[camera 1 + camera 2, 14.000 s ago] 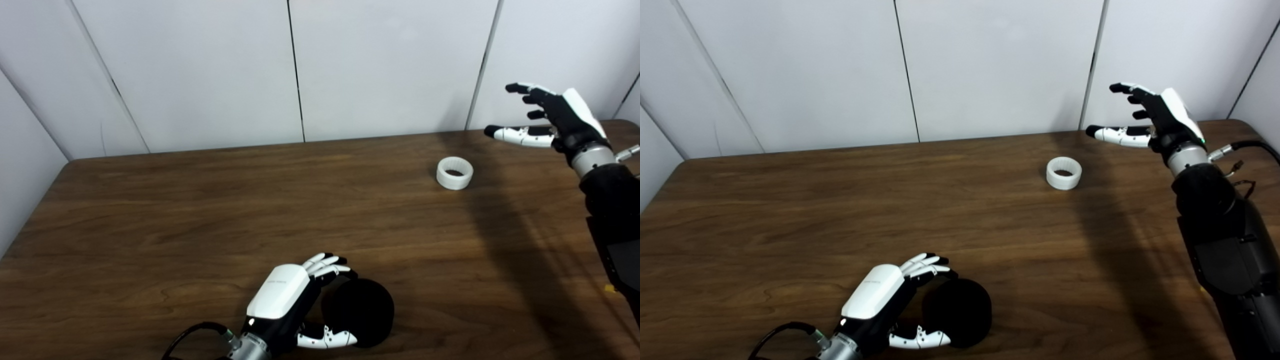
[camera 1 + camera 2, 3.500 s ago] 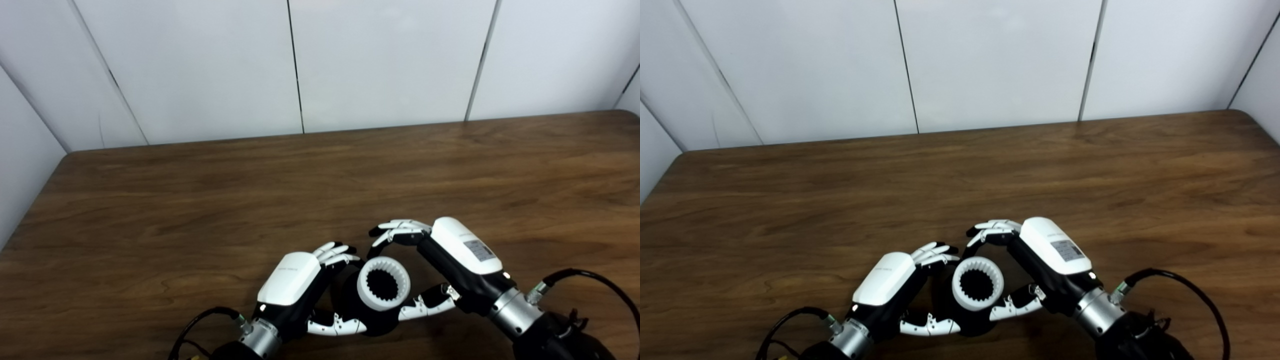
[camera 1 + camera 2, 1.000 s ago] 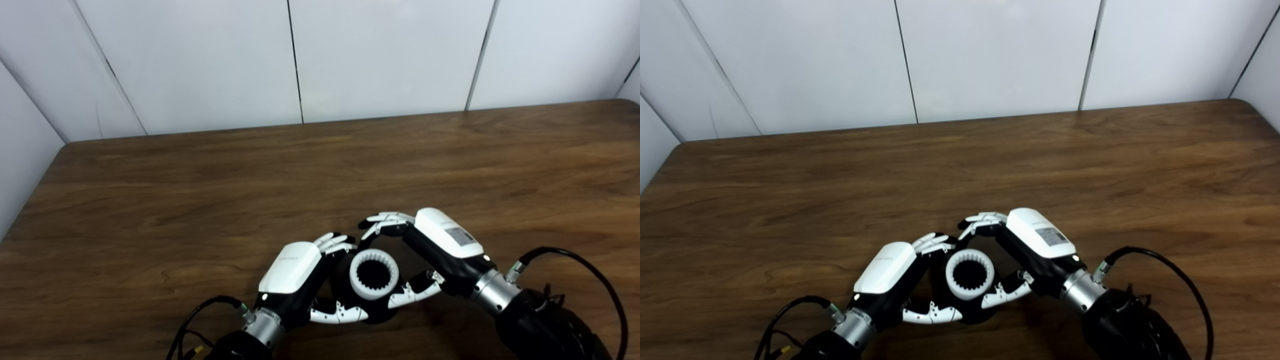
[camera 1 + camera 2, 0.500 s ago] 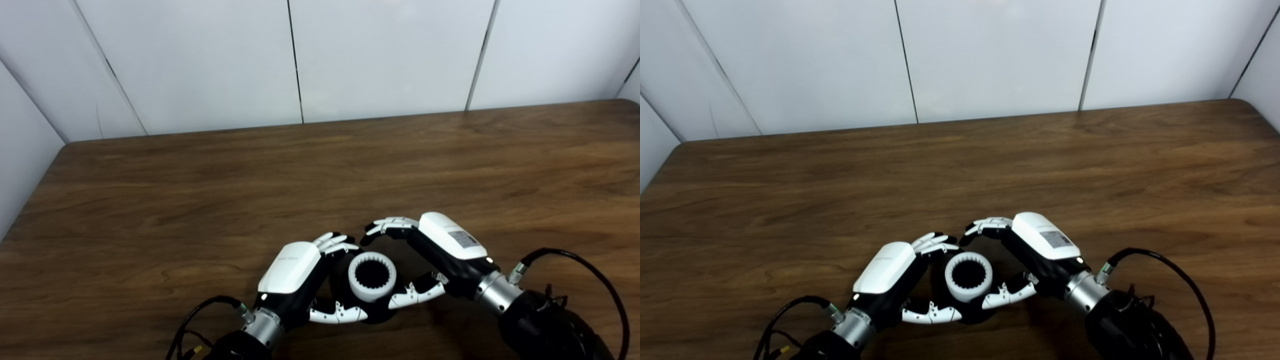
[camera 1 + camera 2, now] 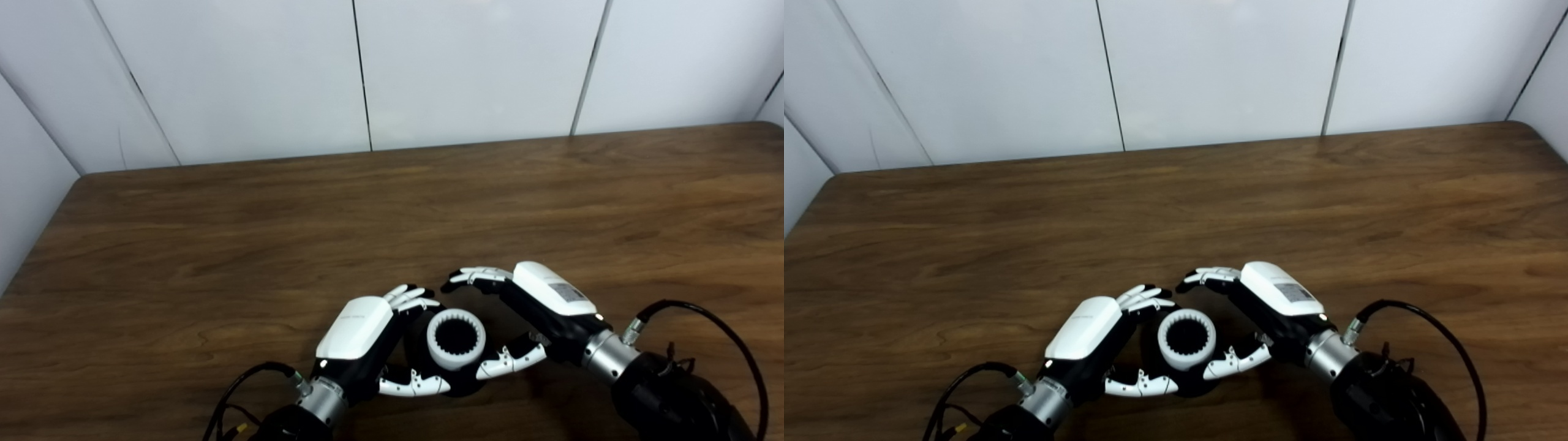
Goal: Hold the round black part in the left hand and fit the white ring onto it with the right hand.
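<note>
Cables come first at the near edge: 1 black cable (image 5: 245, 383) loops out beside the left wrist, and 1 black cable (image 5: 710, 324) arcs over the right forearm. Just beyond them, 2 hands meet at the front middle of the table (image 5: 184, 245), 1 on each side of the work.

Left hand (image 5: 367, 343) is curled around 1 round black part (image 5: 422, 352), with its thumb below the part and its fingers (image 5: 407, 298) wrapped over the far side; it has hold of that part. The part rests low against the table top, mostly covered by the hand and by what sits on it.

On top of the black part sits 1 white ring (image 5: 456, 340), toothed all around its inner wall, its opening facing up toward the cameras. The ring appears seated on the part, though how deep it sits cannot be told.

Right hand (image 5: 527, 312) arches over the ring from the right. Its fingers (image 5: 474, 277) are spread and lifted clear above the ring's far side, while its thumb tip lies just beside the ring's lower right edge; whether that tip touches cannot be told. The hand is parted and grips nothing.

On the white back of the right hand there is 1 small grey label (image 5: 1287, 292), with print too small to read. A faint mark on the white back of the left hand is likewise unreadable.

Farther back the brown wooden table runs to a wall of white panels (image 5: 245, 73), with 3 dark seams between them in the left eye view.
</note>
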`<state>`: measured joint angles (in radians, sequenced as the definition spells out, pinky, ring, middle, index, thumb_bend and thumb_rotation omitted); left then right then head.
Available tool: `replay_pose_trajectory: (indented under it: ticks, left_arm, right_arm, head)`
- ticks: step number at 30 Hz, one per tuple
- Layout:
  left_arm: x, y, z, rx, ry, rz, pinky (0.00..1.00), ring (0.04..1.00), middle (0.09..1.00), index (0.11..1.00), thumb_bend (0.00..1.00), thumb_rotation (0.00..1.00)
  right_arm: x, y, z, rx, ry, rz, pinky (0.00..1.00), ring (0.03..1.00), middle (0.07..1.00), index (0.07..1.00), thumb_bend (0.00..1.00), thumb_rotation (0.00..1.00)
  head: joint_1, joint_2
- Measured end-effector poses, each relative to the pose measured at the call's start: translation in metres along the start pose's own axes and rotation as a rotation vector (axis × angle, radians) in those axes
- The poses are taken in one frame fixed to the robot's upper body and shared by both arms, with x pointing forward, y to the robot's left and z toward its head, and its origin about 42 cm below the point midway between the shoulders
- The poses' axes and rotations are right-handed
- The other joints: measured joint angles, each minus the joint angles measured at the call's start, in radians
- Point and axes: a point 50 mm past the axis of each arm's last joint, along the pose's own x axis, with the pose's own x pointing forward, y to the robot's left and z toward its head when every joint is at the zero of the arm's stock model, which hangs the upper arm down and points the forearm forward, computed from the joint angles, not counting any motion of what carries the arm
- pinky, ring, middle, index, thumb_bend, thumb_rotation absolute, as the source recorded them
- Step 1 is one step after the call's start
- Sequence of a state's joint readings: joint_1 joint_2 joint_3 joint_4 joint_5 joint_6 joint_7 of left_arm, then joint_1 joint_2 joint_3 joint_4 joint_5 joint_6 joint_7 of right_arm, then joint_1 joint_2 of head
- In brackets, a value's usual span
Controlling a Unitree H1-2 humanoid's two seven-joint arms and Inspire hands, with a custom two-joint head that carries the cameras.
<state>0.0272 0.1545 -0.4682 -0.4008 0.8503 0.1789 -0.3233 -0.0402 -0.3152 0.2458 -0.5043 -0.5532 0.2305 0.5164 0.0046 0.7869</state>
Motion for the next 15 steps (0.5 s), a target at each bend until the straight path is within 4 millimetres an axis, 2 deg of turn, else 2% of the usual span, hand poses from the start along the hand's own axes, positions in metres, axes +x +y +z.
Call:
replay_pose_trajectory:
  ticks: [5,9,12,15]
  left_arm:
    - [0.000,0.000,0.000,-0.009,0.000,0.004,0.78,0.941,0.900,0.764,0.89,0.42]
    - [-0.002,0.000,-0.002,-0.026,0.011,0.008,0.74,0.925,0.898,0.831,0.90,0.43]
    - [-0.002,0.002,-0.004,-0.049,0.020,0.018,0.72,0.922,0.904,0.875,0.93,0.48]
    - [-0.002,0.004,-0.006,-0.071,0.029,0.023,0.76,0.914,0.906,0.908,0.95,0.54]
  right_arm:
    - [0.000,-0.007,-0.005,0.219,-0.031,-0.028,0.91,0.993,1.000,1.000,1.00,0.64]
    - [-0.003,-0.014,-0.016,0.319,-0.011,-0.053,0.87,0.990,1.000,1.000,1.00,0.67]
    - [-0.005,-0.016,-0.018,0.365,-0.013,-0.069,0.86,0.985,1.000,1.000,1.00,0.69]
    - [-0.006,-0.017,-0.019,0.406,-0.024,-0.078,0.87,0.988,1.000,1.000,1.00,0.69]
  head:
    - [0.000,-0.003]
    - [-0.002,-0.005]
    - [-0.002,-0.008]
    - [-0.003,-0.011]
